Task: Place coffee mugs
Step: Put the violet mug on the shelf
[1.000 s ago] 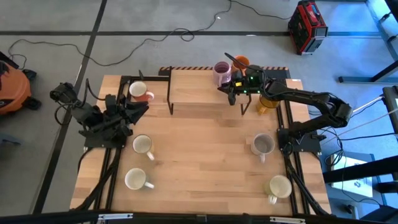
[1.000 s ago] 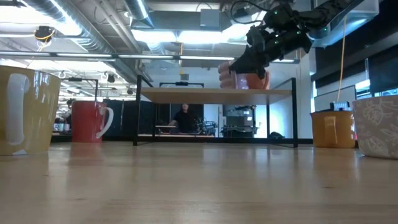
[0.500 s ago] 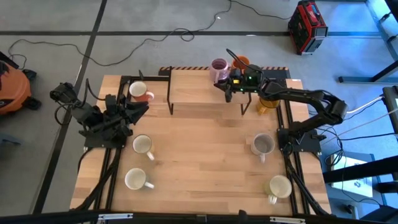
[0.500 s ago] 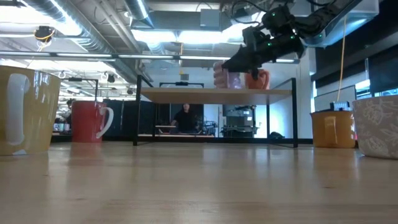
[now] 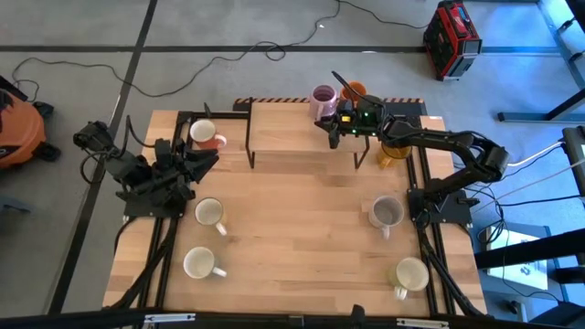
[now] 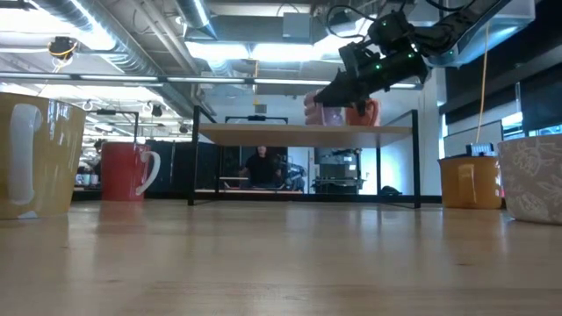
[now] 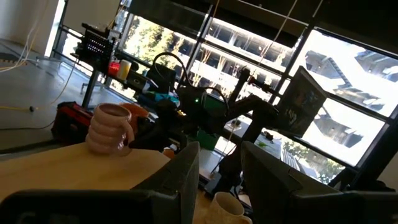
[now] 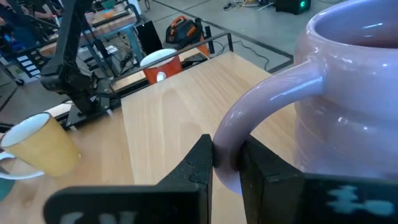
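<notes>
A purple mug (image 5: 323,96) stands upright at the far edge of a raised wooden shelf (image 5: 288,132), next to an orange mug (image 5: 355,90). My right gripper (image 5: 332,115) is shut on the purple mug. In the low view the purple mug's base (image 6: 322,121) is at the shelf top; whether it rests there I cannot tell. My left gripper (image 5: 207,161) waits open at the table's left. On the table stand a red-orange mug (image 5: 203,134), a mustard mug (image 5: 393,152), a grey mug (image 5: 386,212) and three pale mugs (image 5: 209,213) (image 5: 199,263) (image 5: 410,272). My right gripper pinches the purple mug's handle (image 8: 235,134) between its two fingers (image 8: 200,163), at the handle's outer curve. The fingers come from the table's near right, nearly level and tipped a little down. The mug stays upright, its mouth up.
The shelf stands on thin black legs (image 6: 194,167) over the far middle of the table. Bare wood lies between the two rows of mugs. A red case (image 5: 451,38) and cables lie on the floor beyond the table.
My right gripper has carried the purple mug toward the table's far edge, next to the orange mug. The mug has stayed upright. The gripper has stayed shut on the handle.
</notes>
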Available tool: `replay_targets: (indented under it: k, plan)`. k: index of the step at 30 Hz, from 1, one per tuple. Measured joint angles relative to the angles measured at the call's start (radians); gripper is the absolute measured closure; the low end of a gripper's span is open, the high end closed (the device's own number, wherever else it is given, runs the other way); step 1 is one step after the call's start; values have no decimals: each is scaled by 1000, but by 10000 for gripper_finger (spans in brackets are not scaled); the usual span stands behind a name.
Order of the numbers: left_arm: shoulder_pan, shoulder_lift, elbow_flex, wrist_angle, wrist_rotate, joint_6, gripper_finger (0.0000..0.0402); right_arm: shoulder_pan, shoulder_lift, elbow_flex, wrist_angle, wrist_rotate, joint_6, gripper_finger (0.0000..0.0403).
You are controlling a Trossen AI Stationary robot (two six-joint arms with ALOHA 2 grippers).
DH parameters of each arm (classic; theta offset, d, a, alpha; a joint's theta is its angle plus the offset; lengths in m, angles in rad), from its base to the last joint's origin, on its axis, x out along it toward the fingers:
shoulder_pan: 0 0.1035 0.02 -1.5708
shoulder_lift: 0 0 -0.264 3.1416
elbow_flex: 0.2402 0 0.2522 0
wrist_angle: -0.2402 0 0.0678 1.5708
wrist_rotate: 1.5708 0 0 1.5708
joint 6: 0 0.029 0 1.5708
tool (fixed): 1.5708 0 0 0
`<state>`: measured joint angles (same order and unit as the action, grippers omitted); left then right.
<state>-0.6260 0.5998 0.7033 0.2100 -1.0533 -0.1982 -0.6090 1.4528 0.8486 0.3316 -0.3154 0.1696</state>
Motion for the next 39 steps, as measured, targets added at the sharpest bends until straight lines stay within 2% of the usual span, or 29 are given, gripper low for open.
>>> replay_targets:
  k: [3,10,15,26,39]
  plan:
    - [0,0,0,0,0,0,288,0,0,0,1,2,6,370]
    - [0,0,0,0,0,0,288,0,-1,2,-12,19,5,311]
    - [0,0,0,0,0,0,288,0,-1,2,-23,20,6,291]
    - [0,0,0,0,0,0,288,1,-16,4,-115,36,11,281]
    - [0,0,0,0,0,0,288,1,-114,121,-390,38,9,281]
